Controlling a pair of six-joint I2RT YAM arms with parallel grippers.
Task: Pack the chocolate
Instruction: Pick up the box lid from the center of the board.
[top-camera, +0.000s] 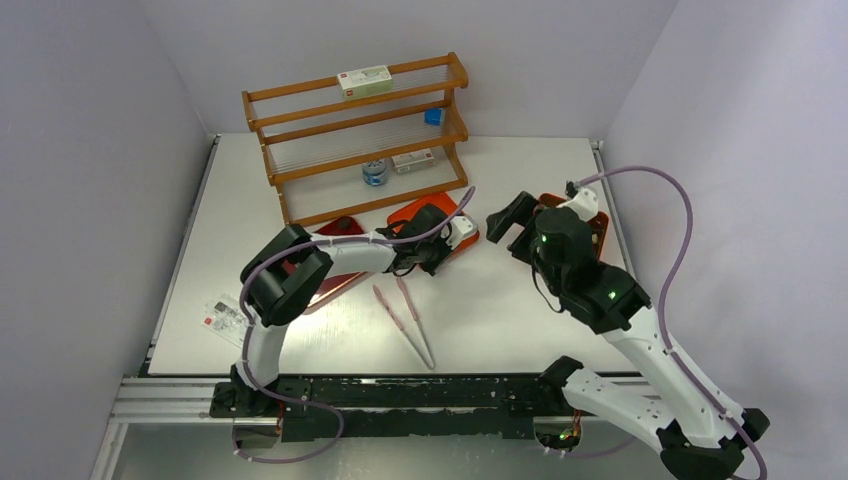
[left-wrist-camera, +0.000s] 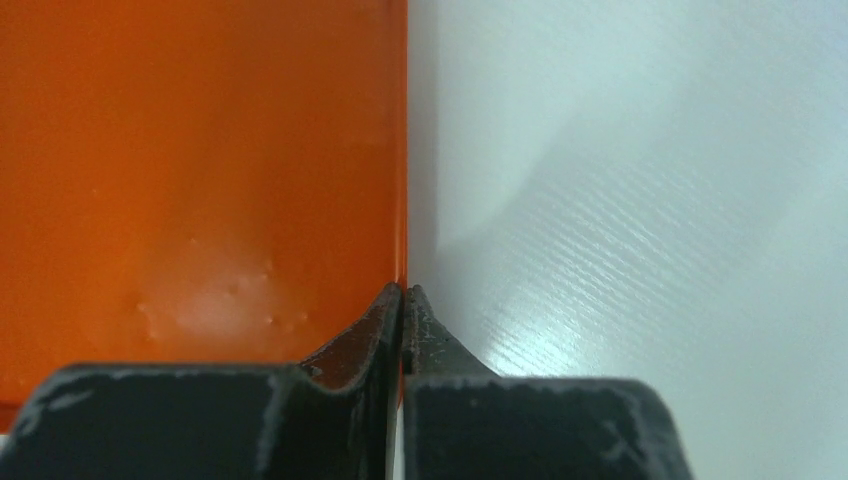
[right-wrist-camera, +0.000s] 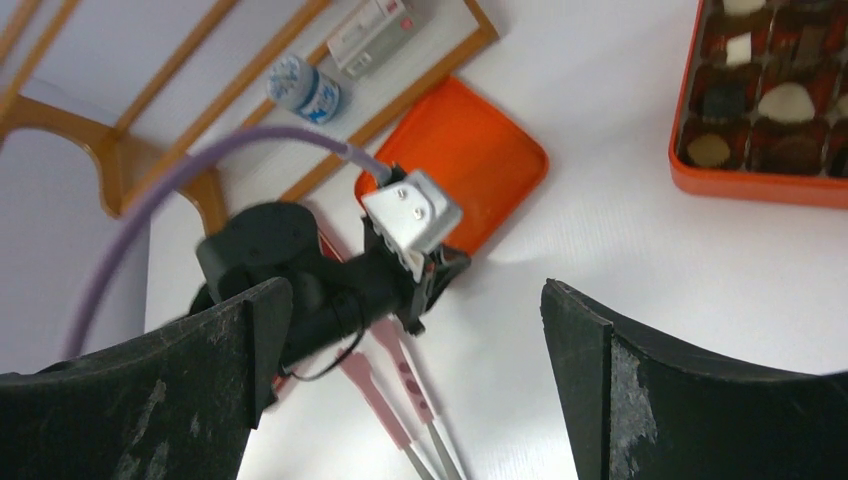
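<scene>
Chocolate blocks, brown and cream, sit in the orange-rimmed box; left gripper pinches the flat orange lid by its edge, right gripper gapes empty, lidding apparently left.

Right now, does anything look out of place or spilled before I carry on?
Nothing looks spilled or broken. The left hand is pinched on the rim of the empty orange tray, which lies askew. The pink tongs lie untouched beside it.

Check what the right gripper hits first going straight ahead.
Likely the left gripper, pinching the orange tray edge, dead ahead between the open jaws; depth unclear, it may touch the table first.
</scene>
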